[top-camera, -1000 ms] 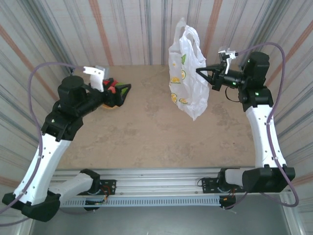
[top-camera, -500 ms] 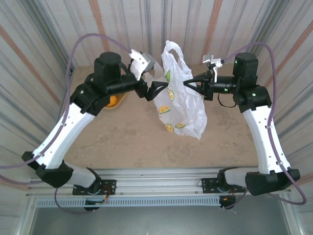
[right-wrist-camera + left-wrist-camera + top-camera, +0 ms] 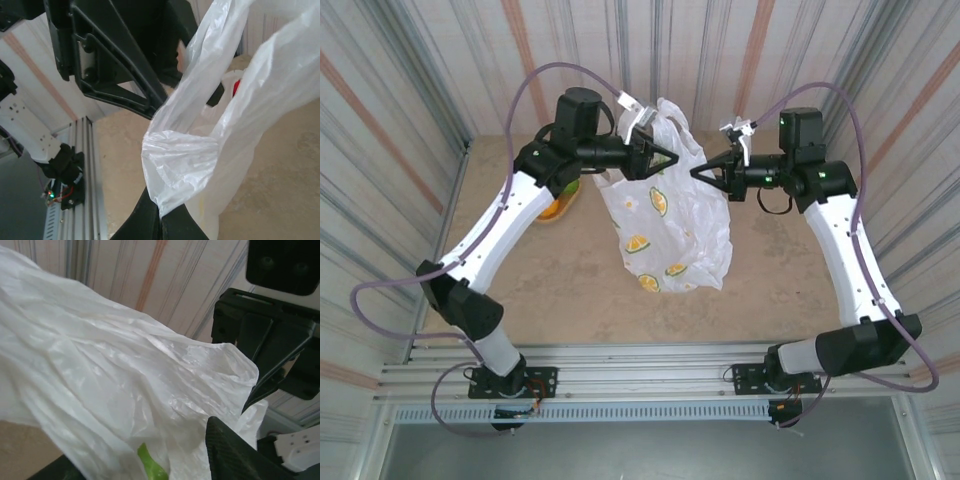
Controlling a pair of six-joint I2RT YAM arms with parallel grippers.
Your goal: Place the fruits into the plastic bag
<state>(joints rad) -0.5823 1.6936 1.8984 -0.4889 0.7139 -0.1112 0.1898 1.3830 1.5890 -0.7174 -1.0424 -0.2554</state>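
The plastic bag [image 3: 672, 225] hangs over the middle of the table [image 3: 540, 300], a little toward twelve o'clock, held up by its top so the body drops under its own weight. Whether its bottom touches the surface I cannot tell.

The right gripper [image 3: 161, 214] comes in from three o'clock. Its fingers are pressed together on a bunched strip of the bag's upper edge, apparently a loop handle, and that pinch is what carries the bag.

The left gripper [image 3: 665, 160] reaches in from nine o'clock to the other side of the top, at about eleven o'clock of the bag, nose to nose with the right one. In the left wrist view, crinkled white film lies across the gap between its fingers [image 3: 230, 455], which stand partly apart. Whether they have bitten on the plastic I cannot tell.

My reading is that the two tools sit on opposite sides so the mouth can be drawn apart to take fruit.

An orange-yellow fruit [image 3: 553, 207] shows under the left arm at ten o'clock on the table, well apart from the bag. A red patch [image 3: 238, 88] shows past the film in the right wrist view, and I cannot tell whether it is inside the bag. The thin film could slip or tear if pulled hard
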